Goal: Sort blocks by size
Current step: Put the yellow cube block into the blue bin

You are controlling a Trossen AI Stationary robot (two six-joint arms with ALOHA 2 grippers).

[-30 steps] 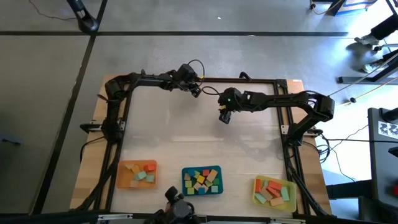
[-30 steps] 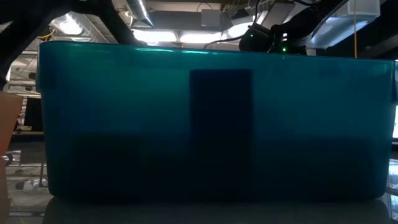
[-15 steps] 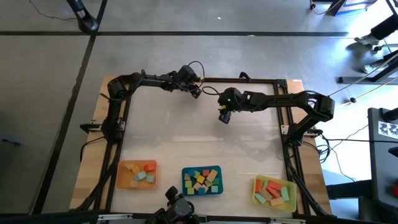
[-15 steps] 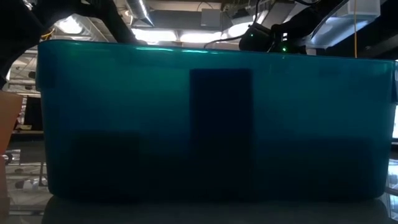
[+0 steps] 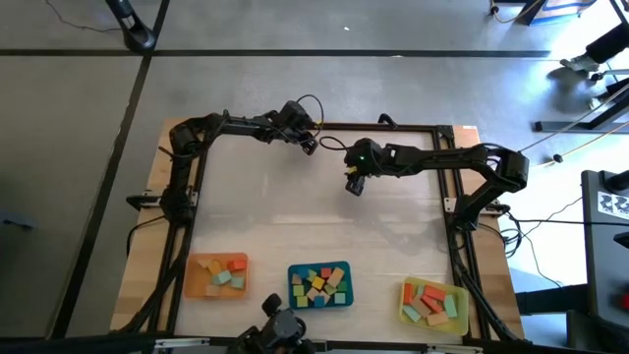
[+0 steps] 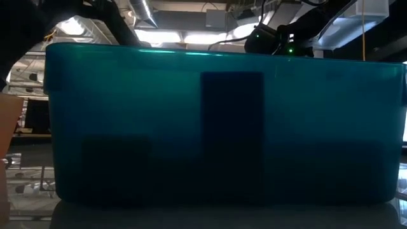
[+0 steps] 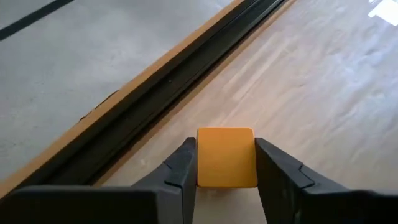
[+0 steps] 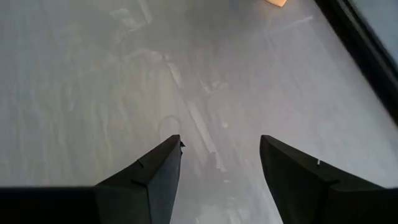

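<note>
One orange block (image 7: 226,157) sits clamped between left tool (image 7: 225,163) fingers; right tool (image 8: 221,163) open.

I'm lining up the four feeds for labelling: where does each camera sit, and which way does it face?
High: overhead, straight down on table, both arms.
Low: table height, against teal tray; an arm above.
Left wrist: past left gripper closing on orange block.
Right wrist: past open right gripper at bare table.
Shared: high and low both show the teal tray.

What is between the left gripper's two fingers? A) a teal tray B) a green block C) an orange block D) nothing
C: the left wrist view shows an orange block sitting squarely between the fingers of the left gripper, over the wooden table.
</note>
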